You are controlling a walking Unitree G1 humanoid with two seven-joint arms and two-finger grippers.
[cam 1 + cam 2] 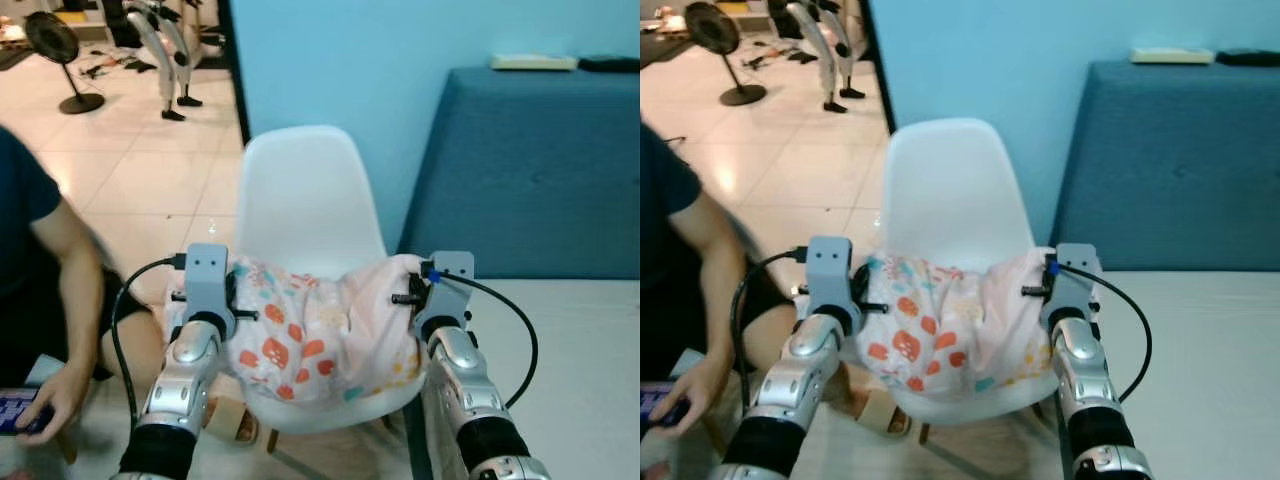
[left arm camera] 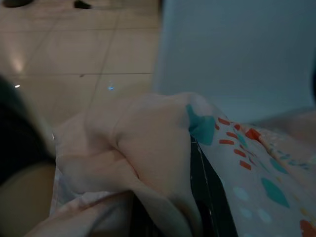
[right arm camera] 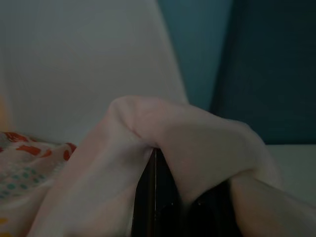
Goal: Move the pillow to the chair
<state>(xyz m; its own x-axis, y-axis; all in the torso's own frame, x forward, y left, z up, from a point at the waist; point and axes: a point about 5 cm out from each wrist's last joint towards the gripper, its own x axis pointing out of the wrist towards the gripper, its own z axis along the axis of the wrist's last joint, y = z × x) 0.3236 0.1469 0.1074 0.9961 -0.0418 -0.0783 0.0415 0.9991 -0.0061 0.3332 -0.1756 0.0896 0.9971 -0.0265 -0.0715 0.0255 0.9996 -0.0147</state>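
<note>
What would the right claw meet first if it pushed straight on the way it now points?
Probably the white chair's backrest, right behind the pillow that the right claw grips; depth is unclear.

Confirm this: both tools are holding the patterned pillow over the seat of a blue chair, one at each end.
Not quite: the chair is white, not blue, as the left eye view shows; the blue thing is the headboard behind it. The rest holds: the left tool and right tool each grip an end of the patterned pillow over the seat.
</note>
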